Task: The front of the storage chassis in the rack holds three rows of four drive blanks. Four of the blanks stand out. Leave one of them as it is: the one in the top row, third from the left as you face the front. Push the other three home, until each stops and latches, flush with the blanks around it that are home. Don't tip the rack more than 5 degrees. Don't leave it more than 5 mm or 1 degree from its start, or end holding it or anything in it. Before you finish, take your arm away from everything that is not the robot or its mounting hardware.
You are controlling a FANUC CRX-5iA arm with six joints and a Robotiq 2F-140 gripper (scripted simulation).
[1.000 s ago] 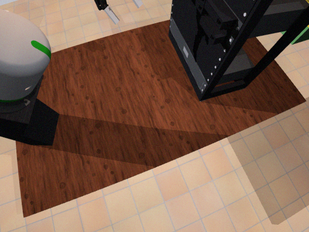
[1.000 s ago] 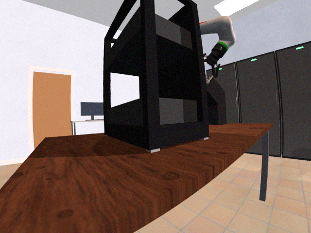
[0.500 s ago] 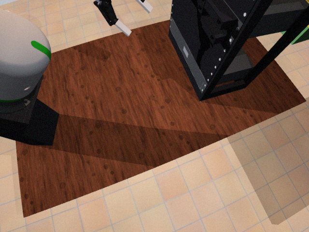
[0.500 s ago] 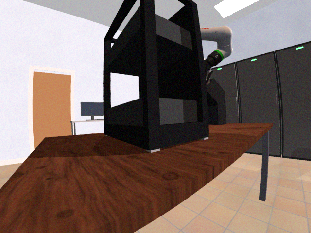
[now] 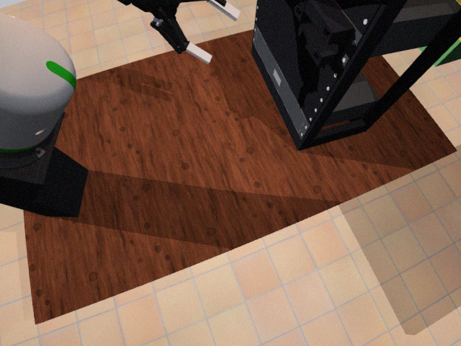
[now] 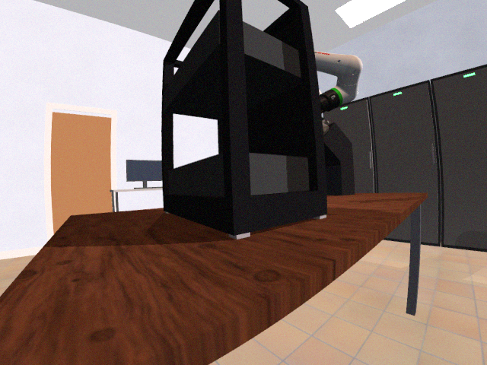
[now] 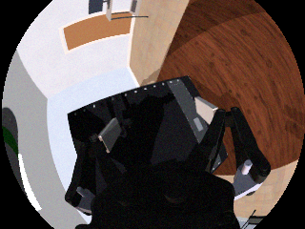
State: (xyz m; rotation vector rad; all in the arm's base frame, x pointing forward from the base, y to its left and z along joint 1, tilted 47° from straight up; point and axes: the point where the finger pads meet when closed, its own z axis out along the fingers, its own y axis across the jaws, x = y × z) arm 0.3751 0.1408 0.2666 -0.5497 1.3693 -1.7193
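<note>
Open gripper faces the rack front

The gripper [image 5: 217,34] [image 7: 156,114] stands wide open, its two pale fingertips [image 5: 199,52] spread well apart with nothing between them. In the top view they are off to the side of the rack [image 5: 336,96] [image 6: 234,129] [image 7: 190,86], short of its front and apart from it. The wrist view looks past both fingers onto that dark front.

The storage chassis [image 5: 277,22] [image 7: 148,125] sits in the rack. Some dark blocks stand out from its face in the top view, but black on black under shadow, they seem too murky to count or to place by row. Below them runs a grey strip [image 5: 281,82] [image 7: 183,102] with a small pale label [image 5: 277,76] [image 7: 197,124]. White dots line the rack's front edge.

The rack stands upright on a brown wooden table [image 5: 208,148] [image 6: 189,283] [image 7: 238,62], on small pale feet [image 6: 240,236]. The arm [image 5: 33,71] [image 6: 348,72] reaches down on the far side of the rack in the exterior view, with a green ring at its wrist.

Farther out, tall dark cabinets [image 6: 409,157] with green lights line one wall; a monitor [image 6: 144,170] and an orange-brown door [image 6: 81,169] [image 7: 95,32] are across the room.

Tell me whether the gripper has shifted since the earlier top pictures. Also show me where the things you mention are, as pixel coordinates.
Yes. In the top view, the gripper [image 5: 217,35] [image 7: 156,114] has moved toward the rack [image 5: 327,107] [image 7: 128,97], its fingertips now nearer the rack's front.
</note>
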